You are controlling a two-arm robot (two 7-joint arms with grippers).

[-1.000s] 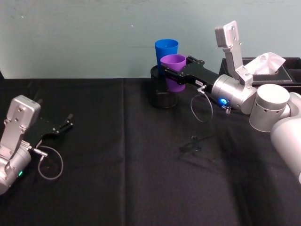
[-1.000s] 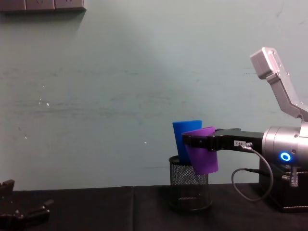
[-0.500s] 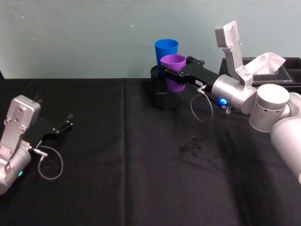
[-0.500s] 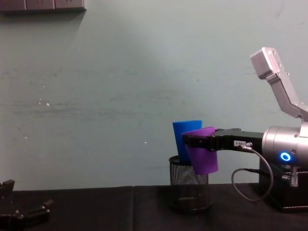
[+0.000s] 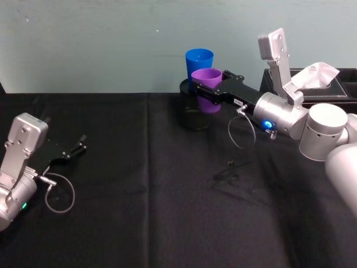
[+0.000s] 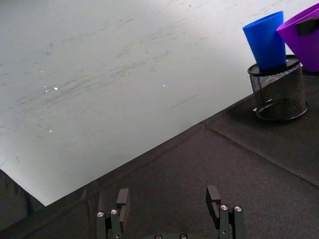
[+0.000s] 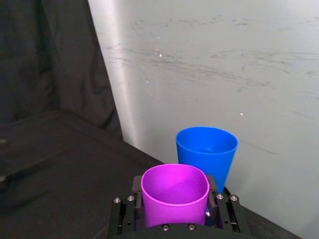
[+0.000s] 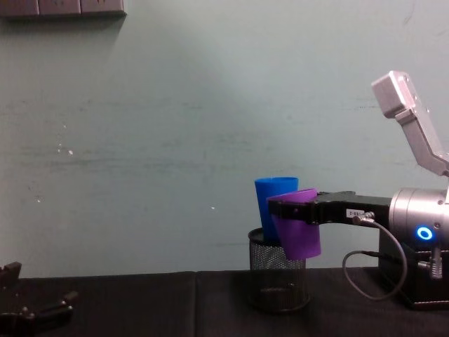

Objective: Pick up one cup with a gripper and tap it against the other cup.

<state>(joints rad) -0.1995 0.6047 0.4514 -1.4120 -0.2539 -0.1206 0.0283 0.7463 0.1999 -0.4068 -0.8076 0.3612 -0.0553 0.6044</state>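
The blue cup [image 5: 199, 60] stands upright in a black wire-mesh holder [image 5: 191, 115] at the table's back. My right gripper [image 5: 216, 87] is shut on the purple cup [image 5: 207, 76], held upright in the air right beside and in front of the blue cup [image 8: 269, 202]. From the chest, the purple cup [image 8: 298, 237] overlaps the blue one; whether they touch I cannot tell. In the right wrist view the purple cup [image 7: 174, 195] sits between the fingers [image 7: 136, 183] with the blue cup [image 7: 207, 151] just behind. My left gripper [image 6: 168, 196] rests open, far left.
A black tissue box [image 5: 329, 89] stands at the back right behind the right arm. A small dark shadow [image 5: 226, 173] lies on the black cloth in the middle. The wall rises directly behind the mesh holder [image 8: 278, 288]. The left gripper [image 5: 77, 149] lies low near the left edge.
The right arm has shifted slightly to the right with the purple cup still in its grip. The left arm has stayed where it was.
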